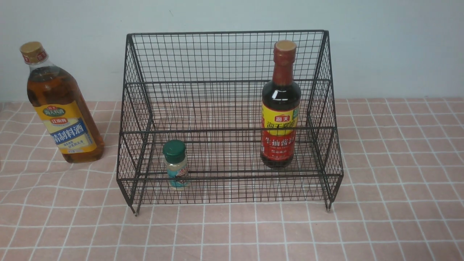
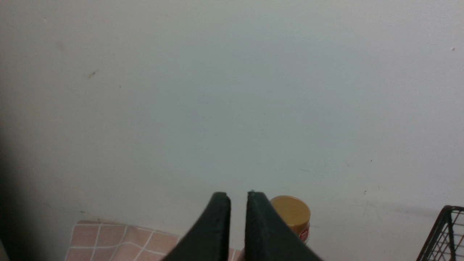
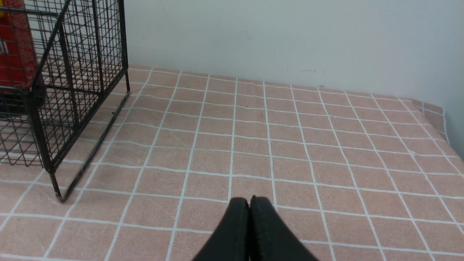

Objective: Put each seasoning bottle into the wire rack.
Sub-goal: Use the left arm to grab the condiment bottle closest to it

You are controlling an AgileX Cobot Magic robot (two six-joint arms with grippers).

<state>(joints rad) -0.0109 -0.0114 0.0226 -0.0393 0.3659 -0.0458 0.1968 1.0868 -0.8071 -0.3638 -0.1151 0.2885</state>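
Note:
The black wire rack (image 1: pixel 224 58) stands mid-table. The dark soy-sauce bottle (image 1: pixel 281 108) stands upright inside it on the lower tier at the right. The tiny green-capped shaker jar (image 1: pixel 175 165) stands on the lower tier at the left. The tall amber bottle (image 1: pixel 61 112) stands on the cloth outside the rack, to its left. Neither gripper shows in the front view. My left gripper (image 2: pixel 238 195) is empty with a narrow gap between its jaws; the amber bottle's gold cap (image 2: pixel 291 212) shows just beyond one finger. My right gripper (image 3: pixel 249 200) is shut and empty over the cloth beside the rack (image 3: pixel 61 90).
A pink checked tablecloth (image 1: pixel 398 163) covers the table, with a pale wall (image 1: pixel 380 47) close behind the rack. The rack's corner (image 2: pixel 444 232) shows in the left wrist view. The soy bottle's red label (image 3: pixel 14 54) shows through the mesh in the right wrist view.

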